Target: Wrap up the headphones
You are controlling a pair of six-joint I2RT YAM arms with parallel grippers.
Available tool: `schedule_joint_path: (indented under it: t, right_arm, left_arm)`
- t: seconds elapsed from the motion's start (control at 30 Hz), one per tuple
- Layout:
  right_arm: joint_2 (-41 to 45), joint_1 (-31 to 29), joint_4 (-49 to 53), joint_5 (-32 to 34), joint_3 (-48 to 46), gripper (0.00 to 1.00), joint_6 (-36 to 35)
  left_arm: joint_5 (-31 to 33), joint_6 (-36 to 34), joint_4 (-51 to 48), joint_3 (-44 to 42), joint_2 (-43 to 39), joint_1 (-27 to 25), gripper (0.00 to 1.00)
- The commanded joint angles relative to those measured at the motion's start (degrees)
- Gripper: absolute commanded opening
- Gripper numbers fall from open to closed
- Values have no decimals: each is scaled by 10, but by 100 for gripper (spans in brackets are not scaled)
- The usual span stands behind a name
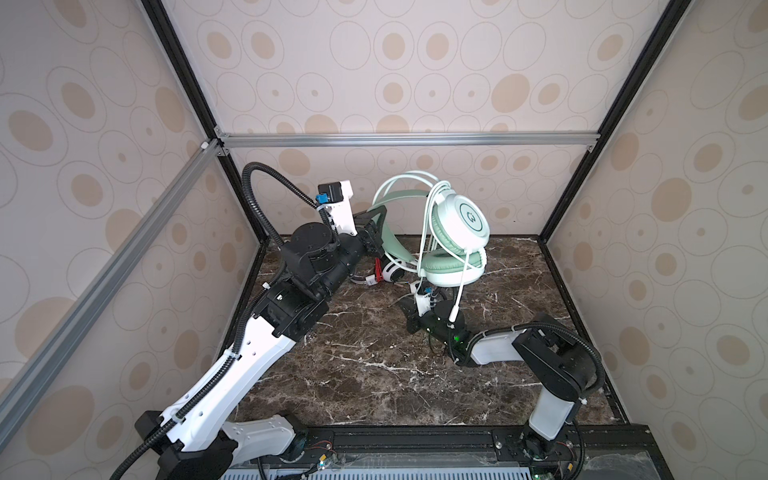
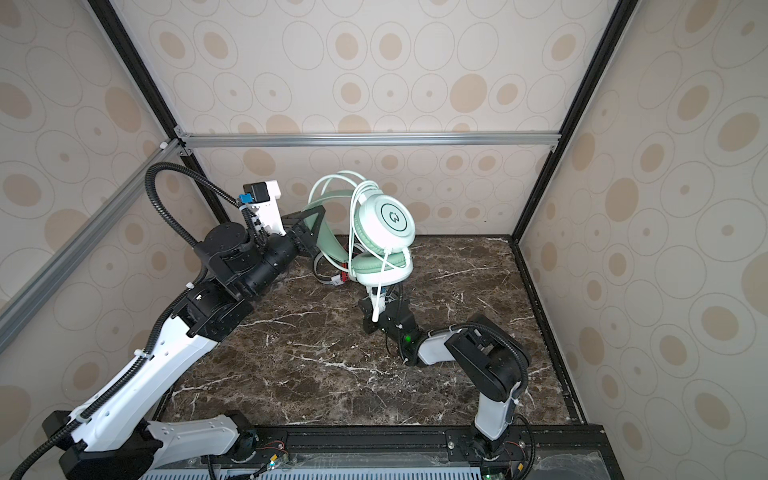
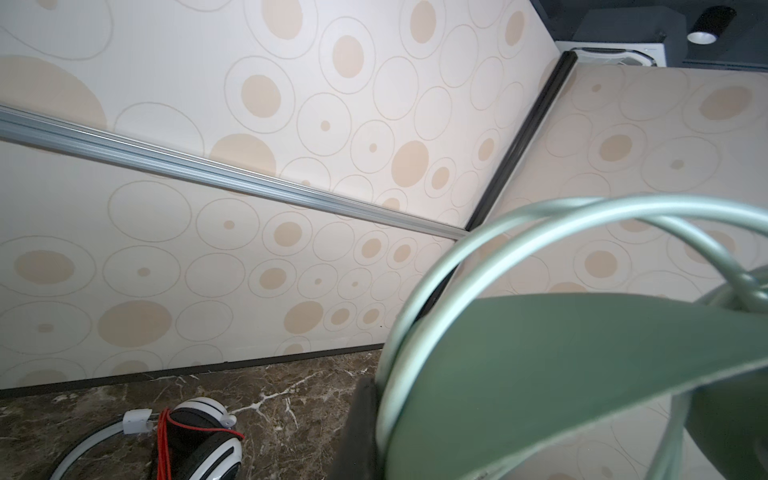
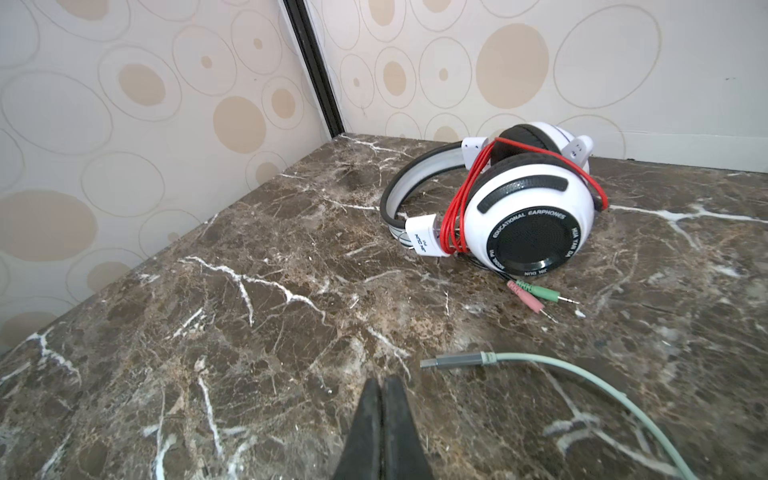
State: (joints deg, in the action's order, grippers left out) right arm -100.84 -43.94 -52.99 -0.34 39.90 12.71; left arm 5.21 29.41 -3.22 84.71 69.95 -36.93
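Note:
My left gripper (image 1: 375, 237) is shut on the green band of the mint-green headphones (image 1: 460, 220) and holds them above the table, near the back wall. Their green cord (image 2: 357, 216) loops over the band and the ear cups. The cord's end hangs down, and its grey plug (image 4: 453, 360) sits just beside my right gripper (image 4: 380, 384). That gripper is shut on nothing, low over the marble. The white headphones (image 4: 528, 216) lie on the table in the back left corner, with their red cord (image 4: 451, 224) wound round them.
The pink and green jacks (image 4: 536, 297) of the white headset lie on the marble table (image 1: 374, 374). Patterned walls with a black corner post (image 4: 316, 70) close the back and sides. A black rail (image 1: 415, 440) carries both arm bases at the front.

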Motion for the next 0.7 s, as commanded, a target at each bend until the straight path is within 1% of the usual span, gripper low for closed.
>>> schedule_joint_path:
  t: [0.0, 0.17, 0.33, 0.43, 0.53, 0.67]
  right_arm:
    - [44, -31, 79, 66, -10, 0, -31]
    - [97, -97, 171, 134, -16, 0, -65]
    - [123, -148, 223, 181, -13, 0, -94]
    - [141, -171, 256, 195, -10, 0, -99]
    - [151, -200, 276, 205, -12, 0, -97]
    - [151, -244, 314, 234, 4, 0, -102]
  left_arm:
    - [37, 45, 89, 36, 18, 32, 0]
    - [59, 54, 109, 26, 63, 68, 0]
    - [94, 41, 130, 0, 83, 83, 0]
    - [140, -9, 142, -15, 93, 83, 0]
    - [192, -73, 183, -52, 104, 88, 0]
    - [233, -118, 233, -100, 121, 93, 0]
